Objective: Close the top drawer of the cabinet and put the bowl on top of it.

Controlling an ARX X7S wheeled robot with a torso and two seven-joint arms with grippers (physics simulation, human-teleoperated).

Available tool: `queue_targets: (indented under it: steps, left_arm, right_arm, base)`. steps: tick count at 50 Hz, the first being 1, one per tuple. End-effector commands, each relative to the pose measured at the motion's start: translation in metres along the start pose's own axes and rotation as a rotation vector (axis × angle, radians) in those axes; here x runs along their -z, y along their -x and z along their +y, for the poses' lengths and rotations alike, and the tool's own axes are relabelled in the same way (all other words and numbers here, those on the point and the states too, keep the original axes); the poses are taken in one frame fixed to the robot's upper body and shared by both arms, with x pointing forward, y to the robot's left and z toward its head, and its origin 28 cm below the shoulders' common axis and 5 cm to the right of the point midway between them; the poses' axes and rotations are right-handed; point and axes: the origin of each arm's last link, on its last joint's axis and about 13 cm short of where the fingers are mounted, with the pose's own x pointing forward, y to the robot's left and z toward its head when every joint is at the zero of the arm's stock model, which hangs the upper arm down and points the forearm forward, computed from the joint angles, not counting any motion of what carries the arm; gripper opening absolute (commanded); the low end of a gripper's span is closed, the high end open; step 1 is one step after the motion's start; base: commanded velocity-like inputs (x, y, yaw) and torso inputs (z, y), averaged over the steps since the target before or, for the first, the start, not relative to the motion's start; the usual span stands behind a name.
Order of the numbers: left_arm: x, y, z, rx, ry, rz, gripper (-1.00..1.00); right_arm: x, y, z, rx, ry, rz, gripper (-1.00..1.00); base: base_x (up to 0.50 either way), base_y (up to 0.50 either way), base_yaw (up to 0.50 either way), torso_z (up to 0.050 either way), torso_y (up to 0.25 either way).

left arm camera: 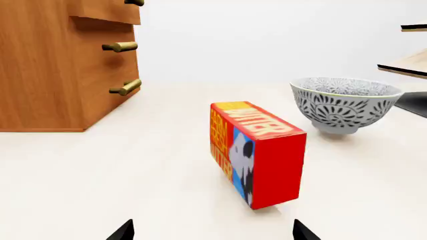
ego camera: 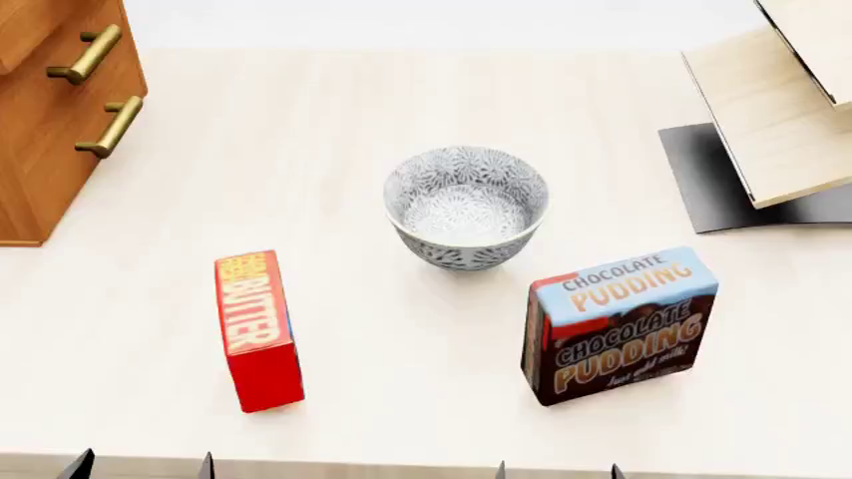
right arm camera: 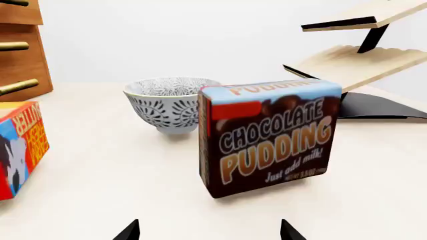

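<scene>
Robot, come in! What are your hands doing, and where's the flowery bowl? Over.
Both hands open, empty. Bowl on table, untouched. Top drawer sticking out. Butter box sits before left hand.

A white bowl [ego camera: 466,208] patterned in dark grey florals sits on a cream table [ego camera: 359,130], alongside a red butter box [ego camera: 258,330] lettered in yellow and a brown-and-blue chocolate pudding box [ego camera: 618,324]. The orange-brown cabinet [ego camera: 40,150] carries brass handles [ego camera: 110,126]; the pale wooden shelf [ego camera: 779,110] has a black base [ego camera: 705,180].
</scene>
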Motion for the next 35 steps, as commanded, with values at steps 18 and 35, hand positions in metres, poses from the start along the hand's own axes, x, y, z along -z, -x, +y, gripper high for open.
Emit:
queue_targets:
  steps: [18, 35]
  left_arm:
    - [-0.093, 0.006, 0.006, -0.042, -0.057, -0.220, 1.00]
    - [-0.117, 0.011, 0.005, -0.045, -0.070, -0.286, 1.00]
  right_arm:
    - [-0.113, 0.004, -0.006, -0.070, 0.107, -0.234, 1.00]
    - [-0.127, 0.005, -0.009, -0.060, 0.092, -0.258, 1.00]
  base:
    - [0.00, 0.00, 0.00, 0.000, 0.000]
    - [0.00, 0.00, 0.00, 0.000, 0.000]
